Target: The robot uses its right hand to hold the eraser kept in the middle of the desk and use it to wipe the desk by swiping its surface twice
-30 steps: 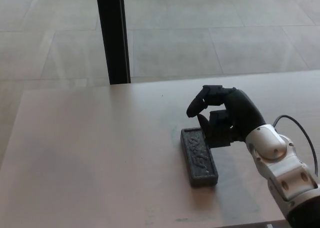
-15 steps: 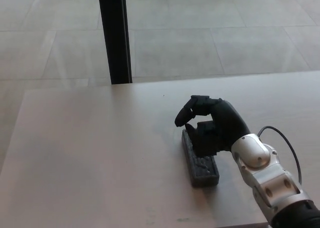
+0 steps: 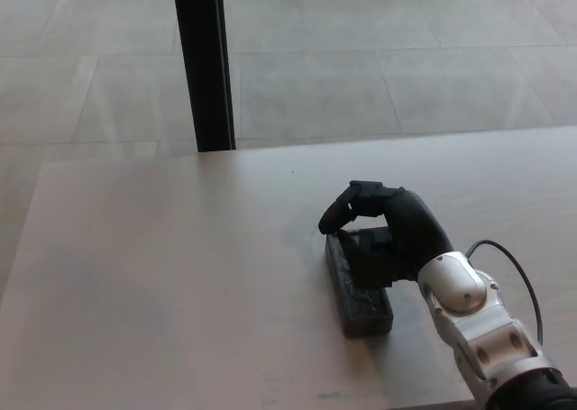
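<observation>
A dark rectangular eraser (image 3: pixel 364 307) lies near the middle of the pale desk (image 3: pixel 162 266), its long side running away from me. My right hand (image 3: pixel 389 235) sits on its far half. The fingers (image 3: pixel 341 210) are curled over the eraser, not gripping its sides. The eraser lies flat on the desk. Only its near end shows below the hand. My left hand is out of the picture.
A black vertical post (image 3: pixel 203 63) stands behind the desk's far edge, with tiled floor (image 3: pixel 406 59) beyond. A thin black cable (image 3: pixel 516 266) loops off my right wrist. The desk's near edge runs just below the eraser.
My right hand moved left and down a little, over the eraser's far half. The eraser still lies flat where it was, partly hidden by the hand.
</observation>
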Motion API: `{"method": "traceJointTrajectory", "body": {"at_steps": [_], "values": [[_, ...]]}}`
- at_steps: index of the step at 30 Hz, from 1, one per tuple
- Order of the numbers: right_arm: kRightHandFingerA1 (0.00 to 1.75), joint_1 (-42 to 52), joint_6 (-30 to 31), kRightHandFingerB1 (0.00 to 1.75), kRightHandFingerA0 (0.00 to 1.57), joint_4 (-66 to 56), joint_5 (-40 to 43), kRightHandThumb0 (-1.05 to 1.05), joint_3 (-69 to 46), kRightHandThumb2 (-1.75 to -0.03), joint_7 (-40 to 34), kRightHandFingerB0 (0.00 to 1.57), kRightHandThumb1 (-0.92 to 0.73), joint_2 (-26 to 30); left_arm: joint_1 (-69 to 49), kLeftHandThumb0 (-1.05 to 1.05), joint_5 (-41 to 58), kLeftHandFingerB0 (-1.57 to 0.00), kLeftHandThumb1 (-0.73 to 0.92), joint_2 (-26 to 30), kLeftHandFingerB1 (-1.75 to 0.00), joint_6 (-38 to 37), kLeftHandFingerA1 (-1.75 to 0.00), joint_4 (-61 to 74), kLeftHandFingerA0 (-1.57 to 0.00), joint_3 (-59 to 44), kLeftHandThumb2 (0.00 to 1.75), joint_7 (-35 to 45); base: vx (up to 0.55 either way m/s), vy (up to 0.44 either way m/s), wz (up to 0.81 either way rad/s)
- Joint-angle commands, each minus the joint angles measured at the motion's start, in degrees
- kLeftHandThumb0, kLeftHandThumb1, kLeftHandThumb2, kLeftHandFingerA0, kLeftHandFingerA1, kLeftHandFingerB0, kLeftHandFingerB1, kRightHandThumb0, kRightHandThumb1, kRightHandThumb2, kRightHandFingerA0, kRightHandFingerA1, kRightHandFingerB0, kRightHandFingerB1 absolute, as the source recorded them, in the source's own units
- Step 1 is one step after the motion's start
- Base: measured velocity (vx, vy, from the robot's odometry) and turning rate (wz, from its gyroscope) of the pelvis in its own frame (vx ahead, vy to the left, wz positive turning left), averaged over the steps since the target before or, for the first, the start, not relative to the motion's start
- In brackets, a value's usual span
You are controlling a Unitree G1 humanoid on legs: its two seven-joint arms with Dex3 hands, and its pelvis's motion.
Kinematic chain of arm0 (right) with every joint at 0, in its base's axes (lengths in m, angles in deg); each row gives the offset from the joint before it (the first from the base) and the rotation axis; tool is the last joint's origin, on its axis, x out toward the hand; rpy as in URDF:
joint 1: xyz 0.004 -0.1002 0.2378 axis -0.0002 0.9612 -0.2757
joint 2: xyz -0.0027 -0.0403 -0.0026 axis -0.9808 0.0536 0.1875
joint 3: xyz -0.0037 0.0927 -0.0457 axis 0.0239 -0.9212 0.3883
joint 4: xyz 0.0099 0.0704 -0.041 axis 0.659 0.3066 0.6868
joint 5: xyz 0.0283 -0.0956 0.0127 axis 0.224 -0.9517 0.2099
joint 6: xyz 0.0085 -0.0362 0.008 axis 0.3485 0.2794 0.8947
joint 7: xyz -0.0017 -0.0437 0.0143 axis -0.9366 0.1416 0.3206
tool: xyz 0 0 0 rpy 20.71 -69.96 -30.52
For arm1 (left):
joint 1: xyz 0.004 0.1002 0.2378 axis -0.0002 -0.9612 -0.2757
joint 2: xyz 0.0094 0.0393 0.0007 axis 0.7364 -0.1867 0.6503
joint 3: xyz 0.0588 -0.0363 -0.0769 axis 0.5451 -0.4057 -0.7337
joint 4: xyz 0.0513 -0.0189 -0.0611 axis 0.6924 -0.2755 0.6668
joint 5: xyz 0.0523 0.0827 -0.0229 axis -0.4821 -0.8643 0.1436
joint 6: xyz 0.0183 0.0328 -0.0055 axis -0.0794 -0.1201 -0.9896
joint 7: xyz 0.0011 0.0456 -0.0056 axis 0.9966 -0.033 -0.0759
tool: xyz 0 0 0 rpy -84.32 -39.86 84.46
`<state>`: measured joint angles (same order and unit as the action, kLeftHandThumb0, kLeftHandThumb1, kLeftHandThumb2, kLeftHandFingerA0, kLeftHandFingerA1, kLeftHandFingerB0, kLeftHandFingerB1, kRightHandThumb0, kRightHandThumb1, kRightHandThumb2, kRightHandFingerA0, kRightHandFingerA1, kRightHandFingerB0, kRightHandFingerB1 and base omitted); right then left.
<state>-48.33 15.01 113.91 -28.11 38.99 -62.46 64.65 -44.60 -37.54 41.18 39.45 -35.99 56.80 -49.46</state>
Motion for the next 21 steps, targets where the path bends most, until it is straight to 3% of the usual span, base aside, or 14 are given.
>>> {"method": "traceJointTrajectory", "body": {"at_steps": [1,5,6,7,10,12,21], "values": [[1.75,2.05,0.76,1.71,0.95,-1.42,0.76,-0.23,-1.36,-1.1,-0.86,0.72,-0.53,-1.4,1.45,-0.4,-0.12,-0.37,0.86,1.5,-0.65,0.85,-0.89,-1.27,-0.51,0.03,0.68,-0.75,0.0,0.0,0.0],[1.75,2.42,1.03,1.65,0.95,-1.88,0.89,-0.23,-1.88,-1.17,-0.49,0.79,-0.52,-2.11,2.0,-0.4,-0.03,-0.37,0.87,1.36,-0.66,2.22,-0.92,-0.55,-0.5,-0.17,0.67,-1.88,0.0,0.0,0.0],[1.75,2.06,1.1,1.61,0.95,-1.75,0.64,-0.21,-2.05,-1.22,-0.77,0.8,-0.48,-1.93,2.45,-0.39,-0.02,-0.34,0.88,1.67,-0.62,1.88,-0.86,-0.87,-0.48,-0.02,0.68,-1.28,0.0,0.0,0.0],[1.75,1.9,1.32,1.59,0.96,-1.45,0.11,-0.24,-2.11,-1.14,-1.27,0.8,-0.53,-1.64,1.99,-0.4,0.27,-0.32,0.9,1.82,-0.61,1.32,-0.87,-0.85,-0.47,-0.1,0.67,-0.21,0.0,0.0,0.0],[1.75,1.68,0.13,1.67,0.95,-0.31,0.05,-0.23,-2.83,-1.22,-1.41,0.78,-0.5,-0.75,2.09,-0.4,0.37,-0.32,0.9,2.2,-0.59,1.84,-0.82,-0.52,-0.46,-0.06,0.66,0.06,0.0,0.0,0.0],[1.75,2.8,1.82,1.7,0.94,-1.31,0.62,-0.24,-3.45,-1.05,-0.69,0.7,-0.55,-0.5,2.03,-0.4,0.34,-0.33,0.89,2.25,-0.61,1.76,-0.85,-0.53,-0.47,0.08,0.67,0.12,0.0,0.0,0.0],[1.75,0.86,1.88,1.71,0.96,1.74,0.85,-0.24,-4.8,-1.06,-0.97,0.7,-0.53,-0.48,5.03,-0.4,0.31,-0.34,0.88,2.94,-0.62,1.52,-0.85,-2.02,-0.46,0.31,0.68,-0.24,0.0,0.0,0.0]]}}
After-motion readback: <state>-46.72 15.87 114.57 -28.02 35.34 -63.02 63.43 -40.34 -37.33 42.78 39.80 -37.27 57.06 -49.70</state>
